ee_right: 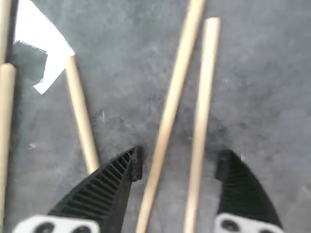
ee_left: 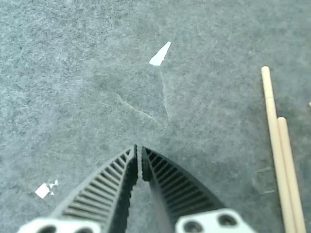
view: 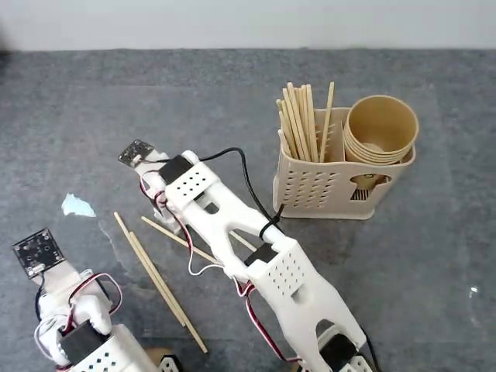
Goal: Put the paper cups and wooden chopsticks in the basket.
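Black fingers (ee_right: 116,177) of the right gripper (ee_right: 181,158) stand apart, two wooden chopsticks (ee_right: 171,109) lying between them on the mat (ee_right: 272,73). The left gripper (ee_left: 140,158) is closed and empty. Farther off, the basket (view: 325,190) holds paper cups (view: 381,128).

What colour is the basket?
The basket is plain beige, with rows of small holes in its walls; the high view shows it best.

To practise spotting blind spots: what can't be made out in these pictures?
High view: the white right arm covers the middle of one loose wooden chopstick.
High view: the beige perforated basket hides the lower parts of the stacked tan paper cups; count unclear.
Right wrist view: two chopsticks between the open right gripper run off the edge.
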Controlling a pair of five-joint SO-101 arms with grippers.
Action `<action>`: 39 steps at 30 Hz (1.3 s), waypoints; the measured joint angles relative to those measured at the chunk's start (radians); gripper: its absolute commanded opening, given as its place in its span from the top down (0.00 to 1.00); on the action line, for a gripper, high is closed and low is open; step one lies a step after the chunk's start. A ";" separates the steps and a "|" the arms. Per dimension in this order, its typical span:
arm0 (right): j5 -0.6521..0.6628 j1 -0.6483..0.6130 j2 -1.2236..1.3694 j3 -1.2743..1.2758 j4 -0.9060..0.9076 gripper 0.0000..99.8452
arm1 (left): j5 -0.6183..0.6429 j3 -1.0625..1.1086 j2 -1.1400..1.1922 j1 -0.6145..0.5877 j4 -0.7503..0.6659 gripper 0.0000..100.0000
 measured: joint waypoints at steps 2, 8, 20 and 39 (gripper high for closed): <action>0.025 0.011 0.000 -0.002 -0.002 0.92 | 0.000 0.000 0.000 0.000 0.000 0.99; 0.049 0.026 0.000 -0.008 -0.006 0.99 | 0.000 0.000 0.000 0.000 0.000 0.99; 0.080 0.029 -0.025 0.002 0.089 0.99 | 0.000 0.000 0.000 0.000 0.000 0.99; 0.083 0.075 -0.571 0.046 0.328 0.99 | 0.000 0.000 0.000 0.000 0.000 0.99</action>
